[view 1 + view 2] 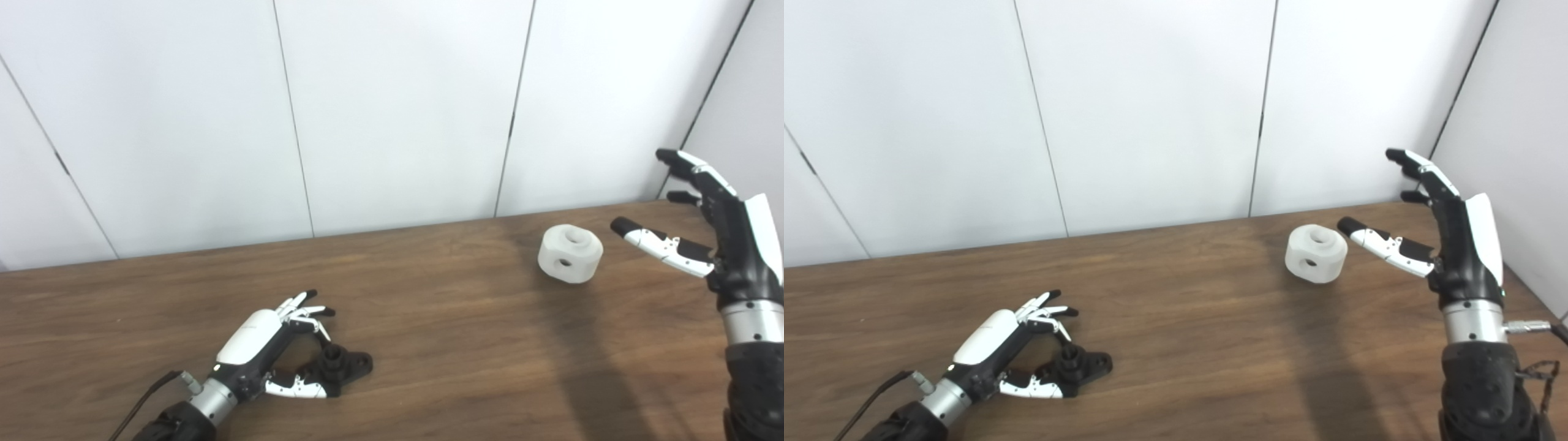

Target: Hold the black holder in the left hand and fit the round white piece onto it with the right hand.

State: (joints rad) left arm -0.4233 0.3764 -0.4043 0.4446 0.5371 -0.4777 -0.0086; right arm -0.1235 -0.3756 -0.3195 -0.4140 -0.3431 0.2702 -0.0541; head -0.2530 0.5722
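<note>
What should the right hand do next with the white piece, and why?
Probably ease the right hand left and close around the white piece. The hand is open beside it, thumb tip close but apparently not touching, and the piece sits on the table, while the left hand is at the black holder.

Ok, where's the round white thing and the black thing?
round white piece [570, 253], left eye view, on its front side.
black holder [343, 363], left eye view, on its flat base beside the post.

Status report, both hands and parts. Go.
Left hand around black holder on table, grip unconfirmed. Right hand open beside round white piece. Nothing between.
</note>
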